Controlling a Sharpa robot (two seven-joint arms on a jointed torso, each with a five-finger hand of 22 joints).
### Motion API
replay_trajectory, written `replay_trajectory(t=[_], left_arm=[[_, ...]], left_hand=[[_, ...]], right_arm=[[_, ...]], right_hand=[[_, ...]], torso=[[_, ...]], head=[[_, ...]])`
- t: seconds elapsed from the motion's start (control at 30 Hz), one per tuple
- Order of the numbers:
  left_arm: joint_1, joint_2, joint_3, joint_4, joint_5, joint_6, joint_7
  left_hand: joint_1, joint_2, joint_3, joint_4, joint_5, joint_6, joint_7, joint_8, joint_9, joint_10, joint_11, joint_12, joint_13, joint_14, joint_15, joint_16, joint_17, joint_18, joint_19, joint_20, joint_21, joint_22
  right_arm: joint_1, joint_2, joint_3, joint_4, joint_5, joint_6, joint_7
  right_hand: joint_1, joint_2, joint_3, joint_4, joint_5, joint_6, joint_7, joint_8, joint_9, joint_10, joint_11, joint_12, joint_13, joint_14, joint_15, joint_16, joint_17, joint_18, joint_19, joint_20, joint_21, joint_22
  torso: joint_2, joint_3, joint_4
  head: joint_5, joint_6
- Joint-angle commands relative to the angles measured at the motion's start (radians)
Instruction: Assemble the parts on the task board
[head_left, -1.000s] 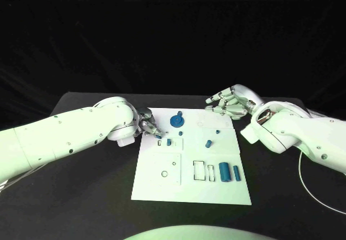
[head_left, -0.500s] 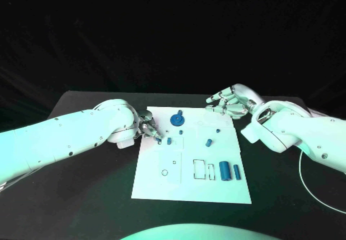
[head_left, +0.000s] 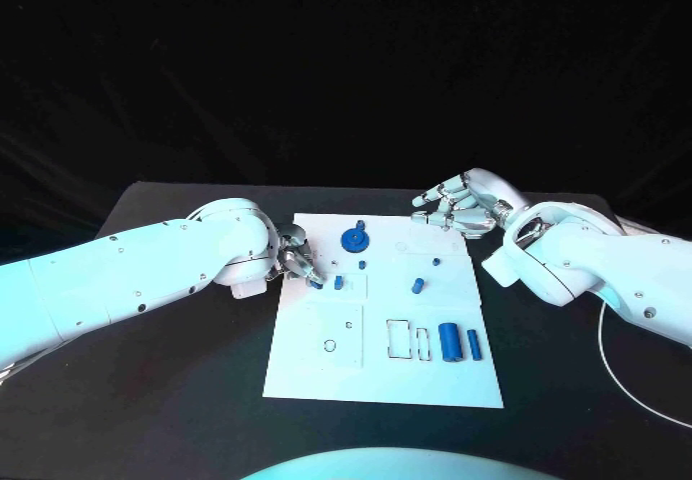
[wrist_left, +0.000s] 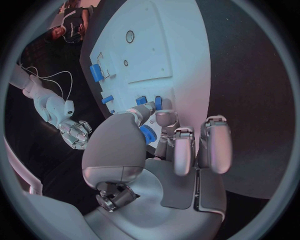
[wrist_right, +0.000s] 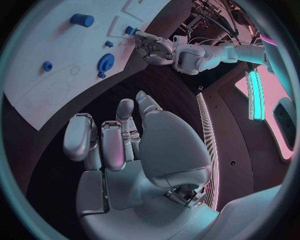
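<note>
The left hand (head_left: 296, 255) is lowered to the task board (head_left: 332, 370), fingertips closed on a small blue part (head_left: 316, 284) for seating, while the right hand (head_left: 459, 208), empty with loosely curled fingers, is held clear at the far edge

Black table (head_left: 173, 380) under white task board (head_left: 433, 375)

Matt black bench (head_left: 173, 330); smooth matt white task board (head_left: 433, 375); blue plastic parts (head_left: 451, 342); glossy metal-look left hand (wrist_left: 169, 145).
</note>
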Motion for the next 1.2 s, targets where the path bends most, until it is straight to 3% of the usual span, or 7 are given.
replay_trajectory(t=[0.03, 0.5, 0.8, 1.2], left_arm=[[-0.004, 0.001, -0.003, 0.004, -0.005, 0.055, -0.018], [-0.004, 0.018, -0.005, -0.011, -0.008, 0.083, -0.028], [-0.004, 0.034, -0.006, -0.026, -0.008, 0.09, -0.03], [-0.004, 0.047, -0.006, -0.037, -0.018, 0.114, -0.032]], left_hand=[[0.001, 0.011, 0.127, -0.125, 0.005, 0.003, -0.005, 0.005, 0.001, 0.007, 0.002, 0.006, -0.001, 0.103, -0.007, 0.003, 0.263, -0.005, 0.057, -0.007, 0.002, 0.156], [-0.031, 0.01, 0.127, -0.114, 0.002, 0.018, -0.012, 0.018, 0.001, 0.02, -0.002, 0.02, 0.011, 0.103, -0.01, 0.003, 0.263, -0.006, 0.059, -0.009, 0.008, 0.163], [-0.082, 0.022, 0.109, -0.083, 0.0, 0.032, -0.02, 0.022, -0.007, 0.03, -0.008, 0.035, 0.026, 0.103, -0.014, 0.003, 0.263, -0.009, 0.063, -0.012, 0.016, 0.171], [-0.169, 0.009, 0.045, -0.037, -0.001, 0.061, -0.03, 0.018, -0.027, 0.046, -0.015, 0.061, 0.053, 0.103, -0.018, 0.003, 0.263, -0.013, 0.068, -0.015, 0.032, 0.185]], right_arm=[[-0.001, 0.001, 0.0, 0.0, -0.002, 0.014, 0.002], [-0.001, -0.003, 0.0, 0.002, -0.002, 0.016, 0.003], [-0.001, -0.004, 0.0, 0.002, -0.002, 0.017, 0.002], [-0.001, -0.004, 0.0, 0.002, 0.0, 0.02, 0.004]], right_hand=[[0.001, 0.011, -0.002, 0.007, 0.006, 0.002, 0.001, 0.003, 0.001, -0.005, 0.001, 0.0, -0.002, 0.042, 0.001, -0.003, -0.001, 0.012, -0.004, 0.0, -0.006, -0.001], [0.0, 0.012, -0.001, 0.008, 0.006, 0.002, 0.001, 0.003, 0.001, -0.005, 0.001, 0.0, -0.002, 0.041, 0.001, -0.005, -0.003, 0.012, -0.005, 0.0, -0.006, -0.002], [0.0, 0.012, -0.001, 0.008, 0.006, 0.002, 0.001, 0.003, 0.001, -0.005, 0.001, 0.0, -0.002, 0.041, 0.001, -0.005, -0.003, 0.012, -0.005, 0.0, -0.006, -0.002], [-0.003, 0.011, -0.004, 0.012, 0.009, 0.003, 0.001, 0.003, 0.001, -0.008, 0.001, -0.002, -0.006, 0.04, 0.002, -0.008, -0.007, 0.014, -0.009, 0.0, -0.01, -0.009]], torso=[[0.0, -0.0001, -0.0001], [0.0, 0.0001, -0.0002], [0.0, -0.0001, -0.0008], [0.0, 0.0002, -0.0004]], head=[[0.0, 0.0], [0.0, -0.002], [-0.001, -0.003], [-0.005, -0.007]])
